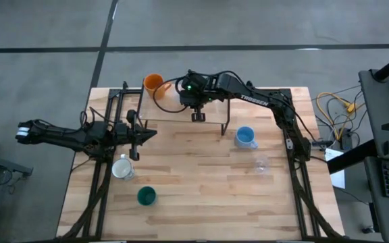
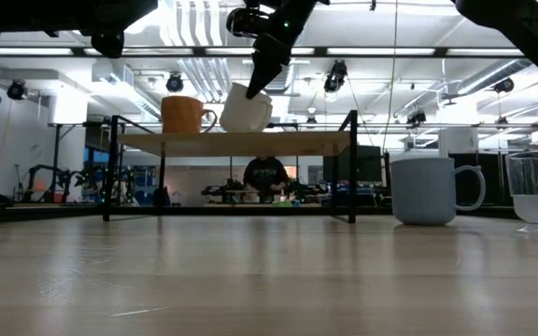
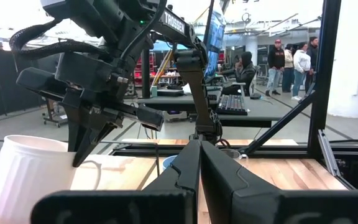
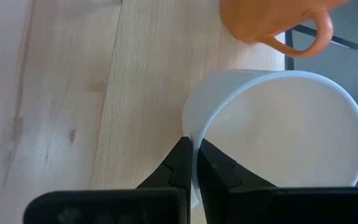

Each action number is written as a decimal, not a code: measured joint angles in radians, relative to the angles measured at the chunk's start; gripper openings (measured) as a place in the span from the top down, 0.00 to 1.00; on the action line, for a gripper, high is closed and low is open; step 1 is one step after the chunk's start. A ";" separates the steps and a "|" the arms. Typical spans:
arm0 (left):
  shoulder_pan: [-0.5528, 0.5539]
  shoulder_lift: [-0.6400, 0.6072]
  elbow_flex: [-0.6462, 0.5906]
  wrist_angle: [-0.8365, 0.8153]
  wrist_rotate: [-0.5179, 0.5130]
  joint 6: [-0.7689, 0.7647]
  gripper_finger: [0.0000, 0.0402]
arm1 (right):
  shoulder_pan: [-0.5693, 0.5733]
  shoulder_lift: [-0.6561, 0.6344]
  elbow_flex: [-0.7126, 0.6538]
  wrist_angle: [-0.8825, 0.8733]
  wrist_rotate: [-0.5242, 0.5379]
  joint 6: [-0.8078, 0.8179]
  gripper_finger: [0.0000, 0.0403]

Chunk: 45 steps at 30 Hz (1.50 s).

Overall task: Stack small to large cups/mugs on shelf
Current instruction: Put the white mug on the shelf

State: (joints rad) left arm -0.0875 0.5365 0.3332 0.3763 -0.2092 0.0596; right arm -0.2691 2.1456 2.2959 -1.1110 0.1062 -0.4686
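The orange mug (image 1: pixel 154 84) stands on its base on the light-wood shelf (image 2: pixel 236 142), at its left end. My right gripper (image 2: pixel 253 86) is shut on the plain white mug (image 2: pixel 246 110), just right of the orange mug (image 2: pixel 185 115). My left gripper (image 1: pixel 139 137) is shut and empty, on the near side of the shelf's left end. The white mug with dark markings (image 1: pixel 122 168), the dark green cup (image 1: pixel 146 196), the light blue mug (image 1: pixel 246 137) and the clear glass (image 1: pixel 262 164) stand on the tabletop. My right gripper pinches the white mug's rim (image 4: pixel 190 134), one finger inside the mug and one outside. The fingers come from above, slanting down. The mug is tilted over the shelf board, its lower edge (image 2: pixel 229 128) at the board; whether it touches I cannot tell.
The shelf's black legs (image 2: pixel 351 168) stand on the tabletop at its corners. The shelf board right of the white mug is bare. The table's black frame rails (image 1: pixel 100 175) run along both sides. People stand in the room beyond the table (image 3: pixel 291 59).
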 joint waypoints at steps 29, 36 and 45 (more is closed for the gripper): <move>0.000 0.000 0.000 0.000 0.000 0.000 1.00 | 0.000 -0.001 -0.013 -0.003 0.000 0.001 0.98; 0.000 0.000 0.000 0.000 0.000 0.000 1.00 | 0.000 -0.002 -0.013 -0.004 0.000 0.004 0.91; 0.000 0.000 0.000 0.000 0.000 0.000 1.00 | 0.000 -0.002 -0.013 -0.004 0.000 0.005 0.87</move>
State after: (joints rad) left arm -0.0872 0.5362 0.3332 0.3763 -0.2092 0.0593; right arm -0.2687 2.1441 2.2829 -1.1149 0.1066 -0.4636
